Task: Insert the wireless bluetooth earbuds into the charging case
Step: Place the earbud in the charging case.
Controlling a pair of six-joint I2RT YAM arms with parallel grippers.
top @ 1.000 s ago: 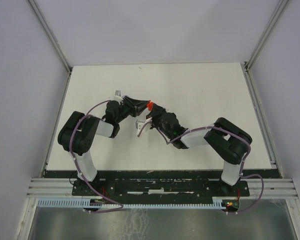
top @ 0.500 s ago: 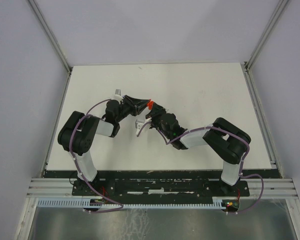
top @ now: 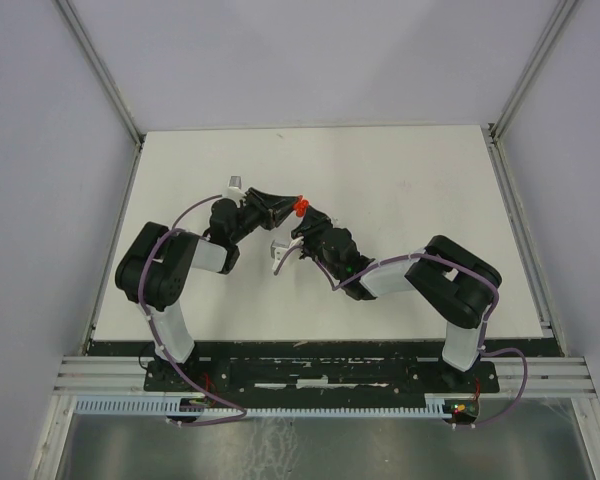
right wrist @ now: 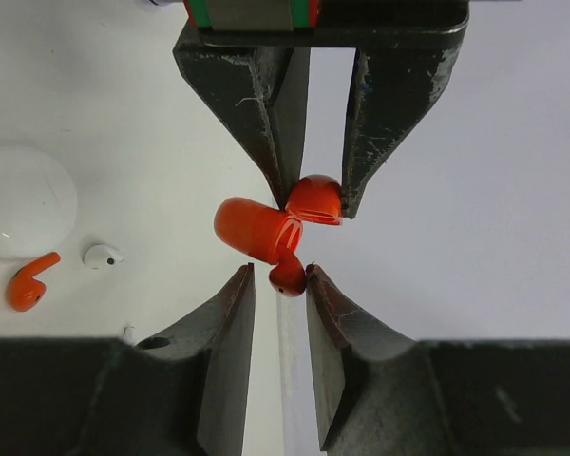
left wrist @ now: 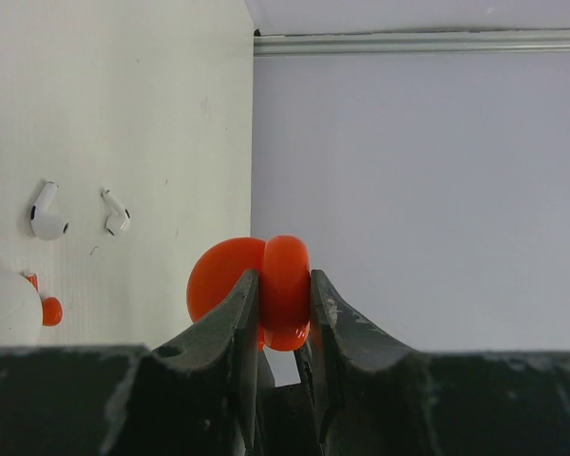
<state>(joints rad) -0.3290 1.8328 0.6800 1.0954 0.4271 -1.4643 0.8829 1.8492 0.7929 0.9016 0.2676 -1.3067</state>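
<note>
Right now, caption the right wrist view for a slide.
Left gripper clamps the open red case; right gripper flanks a red earbud.

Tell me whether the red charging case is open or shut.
Open. In the right wrist view, the red charging case has one half pinched in the left claw and the other half swung aside.

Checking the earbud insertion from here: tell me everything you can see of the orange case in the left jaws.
The orange case is glossy, rounded plastic, hinged open in two shells. The left gripper pinches one shell with jaws shut, holding it above the table; the other shell juts sideways. An orange earbud sits at its open mouth, between the right gripper's slightly parted jaws.
</note>
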